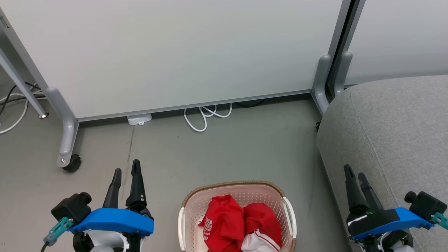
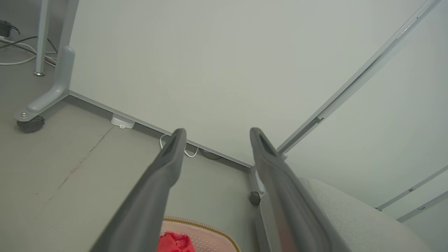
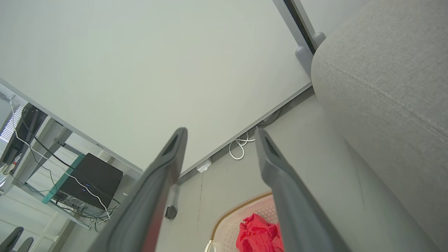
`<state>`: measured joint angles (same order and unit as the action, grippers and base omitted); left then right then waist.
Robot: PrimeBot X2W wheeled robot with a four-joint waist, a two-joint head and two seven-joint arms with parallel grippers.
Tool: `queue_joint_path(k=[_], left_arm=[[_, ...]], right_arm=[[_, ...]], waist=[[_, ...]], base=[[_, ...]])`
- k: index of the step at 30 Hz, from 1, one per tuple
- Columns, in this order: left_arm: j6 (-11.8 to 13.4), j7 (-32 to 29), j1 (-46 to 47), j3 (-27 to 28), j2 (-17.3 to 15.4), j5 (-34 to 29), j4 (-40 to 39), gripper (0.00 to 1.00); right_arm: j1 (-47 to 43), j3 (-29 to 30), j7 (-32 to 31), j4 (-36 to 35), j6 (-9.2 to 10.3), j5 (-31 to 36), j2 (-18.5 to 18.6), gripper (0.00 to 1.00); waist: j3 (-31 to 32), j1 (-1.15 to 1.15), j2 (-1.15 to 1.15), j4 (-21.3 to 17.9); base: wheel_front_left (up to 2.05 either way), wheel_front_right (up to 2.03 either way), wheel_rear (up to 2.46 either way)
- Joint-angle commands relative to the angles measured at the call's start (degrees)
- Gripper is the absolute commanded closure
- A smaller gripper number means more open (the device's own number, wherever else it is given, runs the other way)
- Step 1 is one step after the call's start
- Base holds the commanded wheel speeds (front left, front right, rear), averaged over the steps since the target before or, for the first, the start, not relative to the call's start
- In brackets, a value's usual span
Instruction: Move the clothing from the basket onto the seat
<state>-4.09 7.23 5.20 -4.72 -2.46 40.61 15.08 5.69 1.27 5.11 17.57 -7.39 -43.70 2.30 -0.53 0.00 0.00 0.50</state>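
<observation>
The cream basket [image 1: 196, 206] with its brown rim stands on the floor at the bottom middle of the head view. The red clothing [image 1: 238, 222] lies crumpled inside it, one piece with white lettering, one with a white panel [image 1: 259, 241]. To the right rises the grey seat [image 1: 395, 140]. My left gripper [image 1: 126, 168] hovers open left of the basket. My right gripper [image 1: 354, 171] is open over the seat's near edge. The left wrist view catches the basket rim [image 2: 206, 227], clothing [image 2: 175, 242] and seat [image 2: 350, 220]. The right wrist view has the clothing [image 3: 257, 232] and seat [image 3: 385, 87].
A white partition panel [image 1: 175, 52] on grey wheeled feet [image 1: 68, 154] closes the far side. White cables [image 1: 206, 117] and a small white box [image 1: 139, 119] lie along its base. A table leg [image 1: 24, 87] stands at far left. Grey floor [image 1: 227, 150] spreads between basket and panel.
</observation>
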Motion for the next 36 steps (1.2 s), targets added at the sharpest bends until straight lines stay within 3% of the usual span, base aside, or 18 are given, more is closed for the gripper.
queue_joint_path(k=[1,36], left_arm=[[-0.4,0.6,1.7,-0.5,-0.4,-1.8,-0.3,0.0],[0.0,5.2,2.5,-3.0,-0.5,-18.0,2.0,0.0]], right_arm=[[1.4,-0.1,0.5,-0.7,-0.09,1.8,0.5,0.0],[1.3,-0.6,3.2,-0.4,-0.13,19.8,0.7,0.0]], waist=[[0.0,0.0,0.0,0.0],[0.1,0.0,0.0,0.5]], base=[[0.0,0.0,0.0],[0.0,0.0,0.0]])
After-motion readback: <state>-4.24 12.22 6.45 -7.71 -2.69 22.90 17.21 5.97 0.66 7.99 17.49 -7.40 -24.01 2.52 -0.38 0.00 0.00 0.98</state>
